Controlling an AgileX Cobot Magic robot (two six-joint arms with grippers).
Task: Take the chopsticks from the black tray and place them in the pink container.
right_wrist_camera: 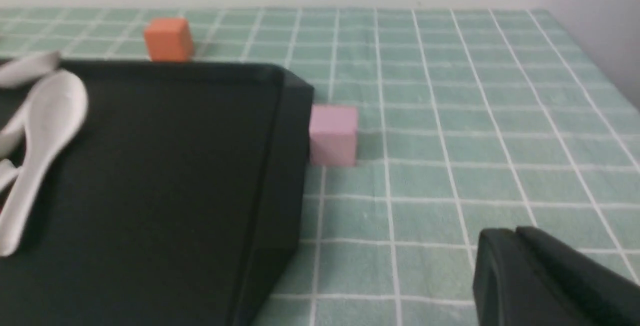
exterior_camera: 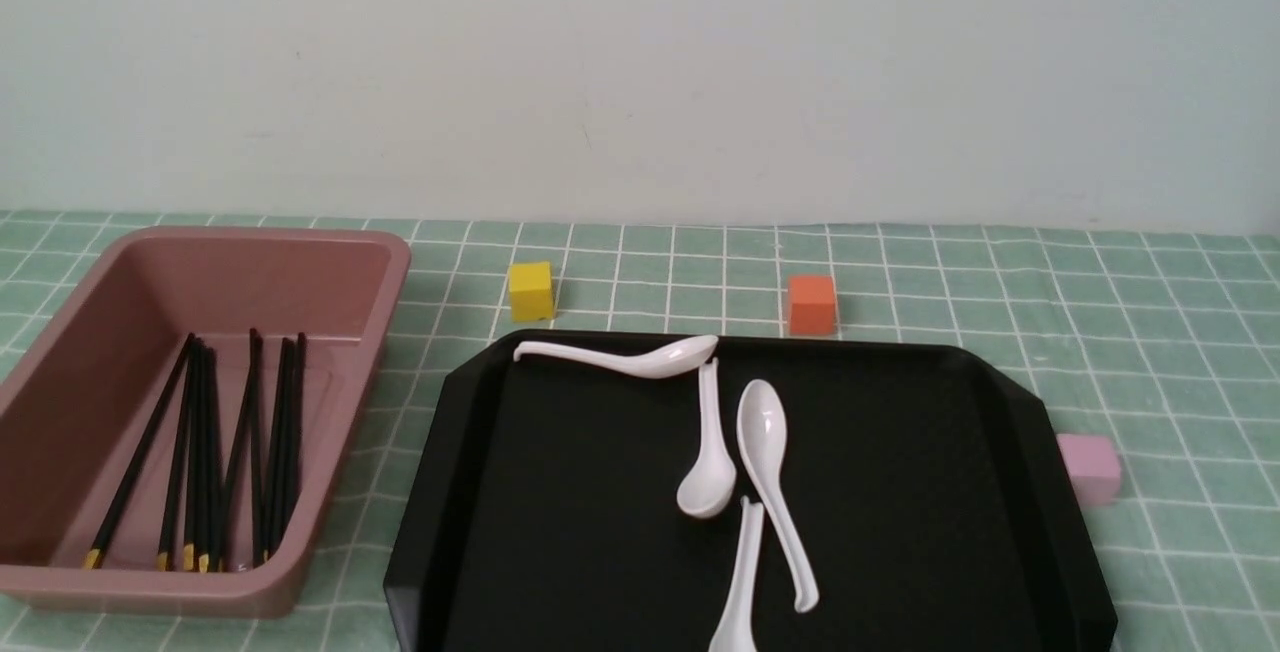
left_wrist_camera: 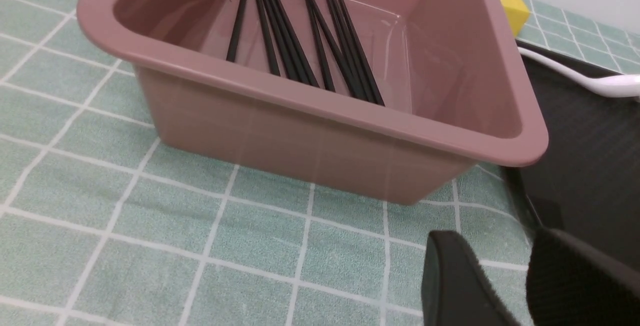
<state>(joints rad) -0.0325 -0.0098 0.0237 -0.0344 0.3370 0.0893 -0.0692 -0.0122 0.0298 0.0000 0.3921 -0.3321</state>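
Several black chopsticks [exterior_camera: 205,452] with yellow ends lie in the pink container [exterior_camera: 390,262] at the left, close together on its floor. The left wrist view shows the same chopsticks [left_wrist_camera: 300,41] inside the container [left_wrist_camera: 300,96]. The black tray [exterior_camera: 580,492] in the middle holds only white spoons; I see no chopstick on it. My left gripper [left_wrist_camera: 500,251] is open and empty above the cloth, between the container's near corner and the tray [left_wrist_camera: 590,156]. My right gripper [right_wrist_camera: 515,238] is shut over the cloth, to the right of the tray [right_wrist_camera: 175,166]. Neither gripper appears in the front view.
Several white spoons [exterior_camera: 765,432] lie on the tray. A yellow cube [exterior_camera: 530,290] and an orange cube [exterior_camera: 811,304] stand behind the tray's far rim. A small pale pink cube [exterior_camera: 1088,467] touches its right edge. A green checked cloth covers the table; a wall stands behind.
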